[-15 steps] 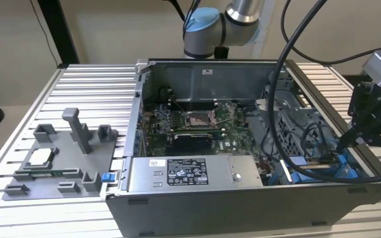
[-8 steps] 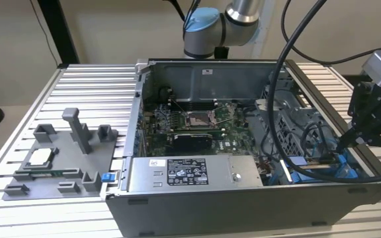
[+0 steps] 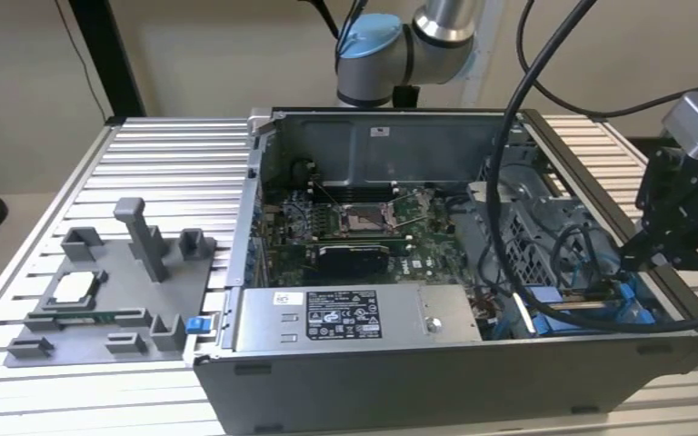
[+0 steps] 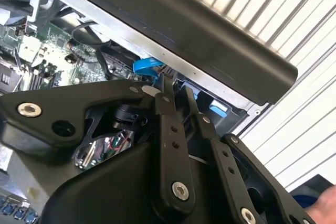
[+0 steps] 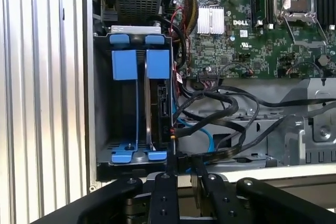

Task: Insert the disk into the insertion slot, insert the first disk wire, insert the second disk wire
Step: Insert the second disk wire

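The insertion slot point(image 5: 103, 103) is the grey bay with blue rails at the case's corner, at the exterior view's lower right point(image 3: 567, 304). The disk point(image 5: 160, 95) stands on edge inside it, held by a blue carrier point(image 5: 157, 64), with its dark connector end facing the cables. My gripper point(image 5: 185, 165) hovers just off the bay's open end, and it also shows in the second wrist view point(image 4: 176, 94) and the exterior view point(image 3: 631, 265). Its jaws stand open at the end of a black disk wire point(image 5: 220, 154) beside the disk's connectors.
A bundle of black cables point(image 5: 226, 111) and a light blue cable point(image 5: 202, 129) lie beside the bay. The grey power-supply box point(image 3: 362, 318) and motherboard point(image 3: 362, 241) take up the case's middle. A grey fixture tray point(image 3: 106, 291) sits on the slatted table at the exterior view's left.
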Available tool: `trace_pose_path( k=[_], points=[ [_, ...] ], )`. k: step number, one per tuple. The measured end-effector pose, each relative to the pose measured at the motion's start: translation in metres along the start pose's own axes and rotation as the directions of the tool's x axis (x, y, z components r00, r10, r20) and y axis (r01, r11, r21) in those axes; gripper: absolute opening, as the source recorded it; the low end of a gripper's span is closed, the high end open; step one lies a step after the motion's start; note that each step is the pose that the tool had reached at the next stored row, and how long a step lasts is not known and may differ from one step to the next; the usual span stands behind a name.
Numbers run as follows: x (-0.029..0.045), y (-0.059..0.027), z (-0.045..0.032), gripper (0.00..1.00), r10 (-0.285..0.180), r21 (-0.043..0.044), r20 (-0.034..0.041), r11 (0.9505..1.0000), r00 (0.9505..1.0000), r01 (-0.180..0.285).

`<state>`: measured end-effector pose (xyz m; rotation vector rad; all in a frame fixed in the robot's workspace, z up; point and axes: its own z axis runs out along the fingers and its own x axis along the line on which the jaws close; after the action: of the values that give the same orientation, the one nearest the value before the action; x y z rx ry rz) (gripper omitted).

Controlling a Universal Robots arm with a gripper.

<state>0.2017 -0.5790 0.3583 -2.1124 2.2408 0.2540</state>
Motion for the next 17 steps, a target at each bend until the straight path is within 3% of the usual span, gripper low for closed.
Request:
trace_pose_path(
  k=[3,12,13,17],
  points=[
    [0.0000,0.0000,0.0002,1.00,0.016,0.0017,0.0122,0.9999,0.9998,-0.016],
    [0.0003,-0.0001,0.0009,1.00,0.027,0.0031,0.0133,0.9996,0.9995,-0.027],
    [0.0003,-0.0001,0.0010,0.00,0.027,0.0032,0.0131,0.9996,0.9995,-0.027],
    [0.0003,-0.0001,0.0011,0.00,0.027,0.0032,0.0129,0.9996,0.9995,-0.027]
  ],
)
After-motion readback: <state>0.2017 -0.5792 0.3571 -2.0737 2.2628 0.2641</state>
